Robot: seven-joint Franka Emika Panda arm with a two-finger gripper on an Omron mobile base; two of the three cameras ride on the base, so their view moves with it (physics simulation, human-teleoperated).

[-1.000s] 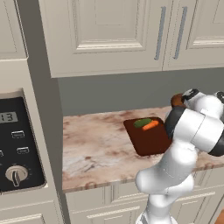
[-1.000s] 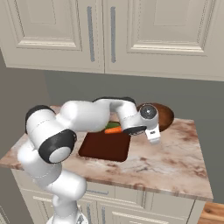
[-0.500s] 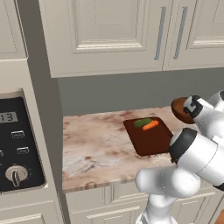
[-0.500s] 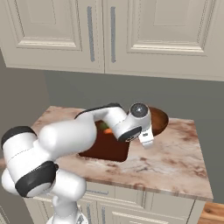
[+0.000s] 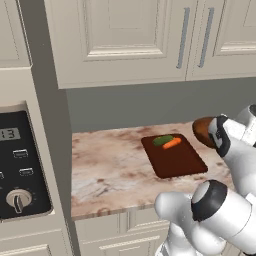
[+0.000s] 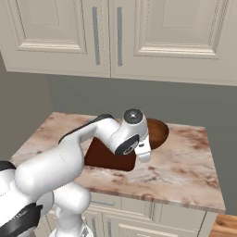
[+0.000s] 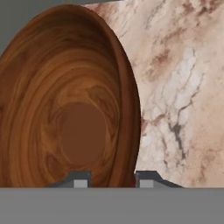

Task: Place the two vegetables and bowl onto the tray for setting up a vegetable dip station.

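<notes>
A: Where's the bowl [image 7: 65, 109]?
B: Left of the hand view, its rim pinched between the claw [image 7: 113, 179] tips, jaws narrow around it.
A: And the vegetables?
B: The carrot [image 5: 172, 143] and cucumber [image 5: 163, 140] lie touching on the tray [image 5: 175, 160], centre-right of the left base view, on the marbled worktop [image 5: 105, 165].

Carrot [image 5: 172, 143] and cucumber [image 5: 162, 140] on tray [image 5: 175, 161]; wooden bowl [image 7: 70, 105] beside it

Light is even and soft, without glare. Shadows are faint. Rendered edges look slightly blurred, especially in the close hand view.
</notes>
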